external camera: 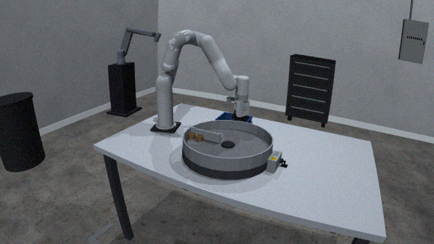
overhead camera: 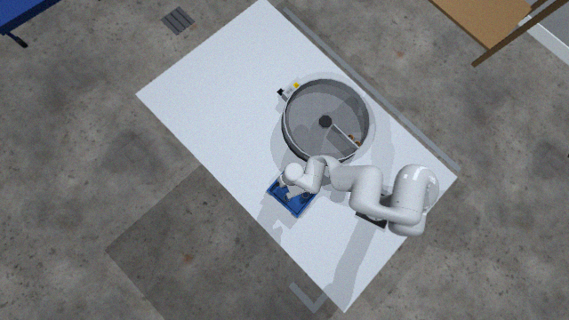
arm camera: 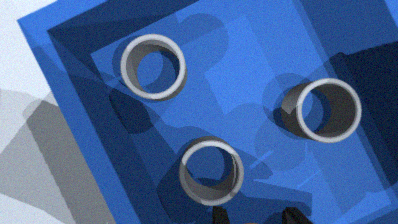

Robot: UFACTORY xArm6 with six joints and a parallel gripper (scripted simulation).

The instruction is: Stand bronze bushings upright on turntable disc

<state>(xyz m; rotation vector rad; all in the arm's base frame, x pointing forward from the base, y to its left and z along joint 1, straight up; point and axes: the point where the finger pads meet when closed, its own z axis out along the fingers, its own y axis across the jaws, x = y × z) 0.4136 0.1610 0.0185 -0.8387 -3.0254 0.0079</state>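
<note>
The blue crate holds three steel bushings with open ends up: one at the upper left, one lower in the middle, one at the right. My gripper is down in the crate, shut on a bronze bushing; only a sliver of its edge shows at the bottom of the wrist view. Two bronze bushings, one and another, stand upright on the turntable's disc, away from the dark hub.
A raised wall rings the disc. A thin upright divider runs from near the hub to that wall, beside the two bronze bushings. A small box with a yellow mark sits outside the wall. The middle steel bushing is close to my fingers.
</note>
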